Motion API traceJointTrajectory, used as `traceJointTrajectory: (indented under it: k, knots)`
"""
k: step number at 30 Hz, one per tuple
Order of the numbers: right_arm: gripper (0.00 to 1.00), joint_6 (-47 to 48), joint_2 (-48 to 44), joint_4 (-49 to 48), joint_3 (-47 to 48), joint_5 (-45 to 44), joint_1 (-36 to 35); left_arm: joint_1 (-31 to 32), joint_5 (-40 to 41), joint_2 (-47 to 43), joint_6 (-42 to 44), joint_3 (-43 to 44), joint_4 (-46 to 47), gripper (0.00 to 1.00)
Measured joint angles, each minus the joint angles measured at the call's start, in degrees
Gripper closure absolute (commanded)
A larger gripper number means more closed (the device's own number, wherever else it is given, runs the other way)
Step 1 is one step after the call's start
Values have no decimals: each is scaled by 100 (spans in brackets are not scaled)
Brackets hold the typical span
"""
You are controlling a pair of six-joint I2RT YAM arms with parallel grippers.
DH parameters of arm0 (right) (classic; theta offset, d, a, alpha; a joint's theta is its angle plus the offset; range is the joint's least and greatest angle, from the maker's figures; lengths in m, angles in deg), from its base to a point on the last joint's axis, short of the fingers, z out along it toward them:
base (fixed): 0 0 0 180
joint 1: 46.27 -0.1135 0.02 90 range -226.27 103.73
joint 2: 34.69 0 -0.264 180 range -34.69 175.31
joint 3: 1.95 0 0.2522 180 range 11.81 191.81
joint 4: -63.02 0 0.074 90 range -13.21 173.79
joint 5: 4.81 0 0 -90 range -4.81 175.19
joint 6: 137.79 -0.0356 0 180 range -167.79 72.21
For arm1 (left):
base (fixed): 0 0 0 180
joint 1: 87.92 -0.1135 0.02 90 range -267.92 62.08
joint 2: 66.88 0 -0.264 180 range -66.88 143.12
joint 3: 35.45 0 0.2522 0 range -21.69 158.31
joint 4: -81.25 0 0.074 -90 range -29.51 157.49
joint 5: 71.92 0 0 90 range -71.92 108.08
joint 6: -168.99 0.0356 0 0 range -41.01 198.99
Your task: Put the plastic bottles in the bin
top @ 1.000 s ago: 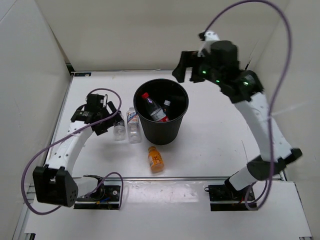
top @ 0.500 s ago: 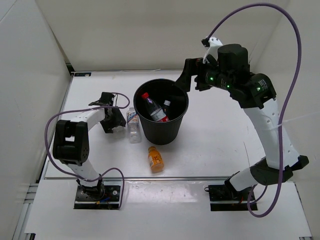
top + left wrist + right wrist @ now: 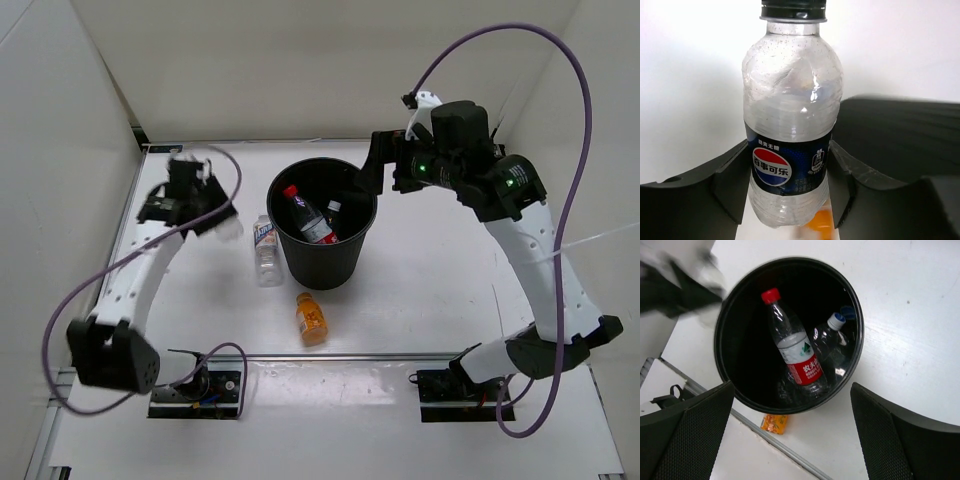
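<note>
In the left wrist view a clear plastic bottle [image 3: 790,125] with a dark label and black cap stands upright between my left gripper's [image 3: 788,185] fingers, which are shut on it. From above, that left gripper [image 3: 216,212] hangs blurred, left of the black bin [image 3: 352,258]. Two bottles lie inside the bin [image 3: 856,355]: a red-capped, red-labelled one [image 3: 799,357] and a clear blue-capped one [image 3: 826,337]. A blue-white labelled bottle [image 3: 265,250] rests against the bin's left side. A short orange bottle [image 3: 311,318] lies in front of the bin. My right gripper [image 3: 382,165] hovers open above the bin's far right rim.
White walls close in the table on the left, back and right. A raised metal strip [image 3: 330,356] runs along the near edge in front of the orange bottle [image 3: 774,423]. Purple cables loop from both arms.
My left gripper has shut on the dark-labelled bottle and lifted it off the table, away from the blue-white bottle. The right gripper has drifted slightly over the bin, still open.
</note>
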State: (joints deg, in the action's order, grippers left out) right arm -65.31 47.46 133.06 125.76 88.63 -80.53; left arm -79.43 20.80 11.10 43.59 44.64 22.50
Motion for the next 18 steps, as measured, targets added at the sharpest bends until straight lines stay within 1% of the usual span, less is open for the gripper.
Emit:
traceJointTrajectory:
  k: [1, 2, 3, 5, 8, 10, 11, 13, 14, 15, 18]
  knots:
    - [0, -13, -66, -26, -186, 20, 48, 39, 2, -350, -9, 544, -17, 46]
    - [0, -39, -129, -42, -361, 46, 101, 68, -11, -514, -13, 861, 13, 45]
    - [0, -105, -221, -131, -619, 87, 190, 131, -57, -721, -17, 1370, 76, 45]
    - [0, -284, -389, -225, -1064, 149, 380, 304, -223, -1005, -9, 2035, 341, 44]
    - [0, -551, -542, -358, -1545, 378, 741, 800, -704, -1132, 96, 2645, 688, 42]
    - [0, -706, -568, -409, -1687, 535, 1001, 1250, -1005, -925, 258, 2868, 850, 37]
    - [0, -767, -568, -428, -1718, 605, 1126, 1497, -1117, -745, 339, 2909, 911, 37]
    - [0, -868, -568, -463, -1729, 741, 1373, 1939, -1298, -317, 485, 2914, 942, 22]
    - [0, -894, -573, -490, -1729, 767, 1427, 2103, -1329, -79, 533, 2887, 933, 9]
    - [0, -911, -581, -527, -1729, 824, 1504, 2249, -1338, 170, 590, 2857, 892, 0]
    - [0, -935, -605, -577, -1727, 929, 1731, 2557, -1239, 719, 649, 2813, 599, 0]
